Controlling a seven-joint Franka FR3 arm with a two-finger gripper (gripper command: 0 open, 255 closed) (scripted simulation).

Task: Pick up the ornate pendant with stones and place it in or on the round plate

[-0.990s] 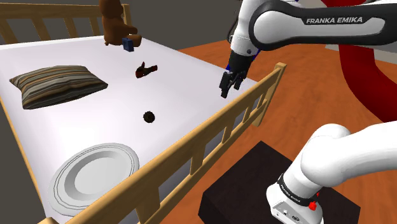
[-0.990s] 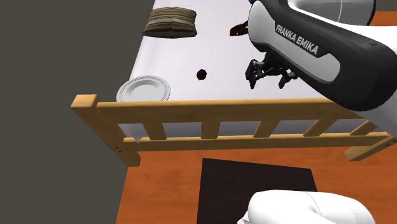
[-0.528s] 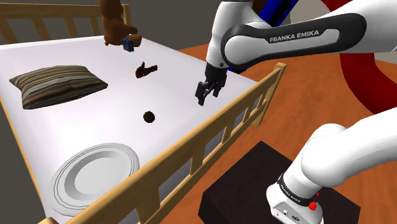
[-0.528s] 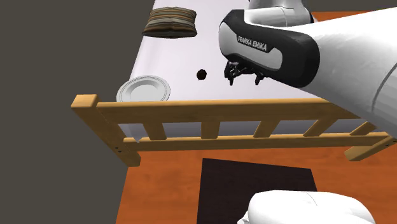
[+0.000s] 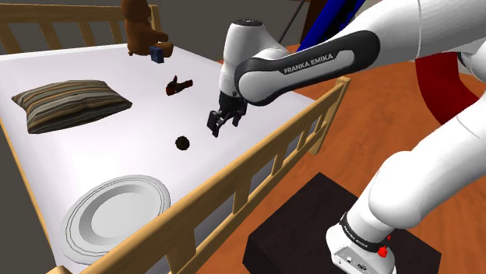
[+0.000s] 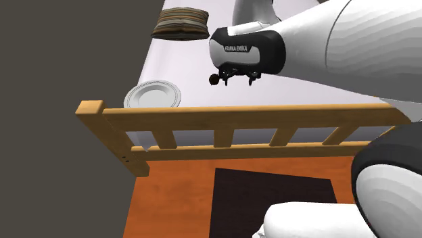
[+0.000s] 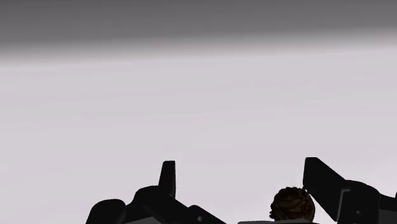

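Reaching over the wooden rail [image 5: 257,167] of a bed with the black gripper [image 5: 218,124], holding it open and clasping nothing, fingers pointing down at the white mattress [image 5: 93,70]. Hovering above and just beside the pendant [image 5: 182,142], a small dark, knobbly round piece lying flat on the sheet, near the rail and apart from the round plate [image 5: 117,214] toward the shoulder view's lower left. Showing, in the wrist view, the pendant [image 7: 292,203] low between the spread fingers [image 7: 167,172], close to one of them and touching neither. Probably lining up for a descent rather than gripping yet. Judging the pick as not yet begun: needing a slight sideways centring, then a drop and a squeeze. Noting the plate lying flat and bare on the same sheet, presumably as a wide, easy target for the later release. Noting also the striped pillow [image 5: 68,101] and teddy bear [image 5: 140,27] lying well apart from pendant and plate, likely posing no obstacle.
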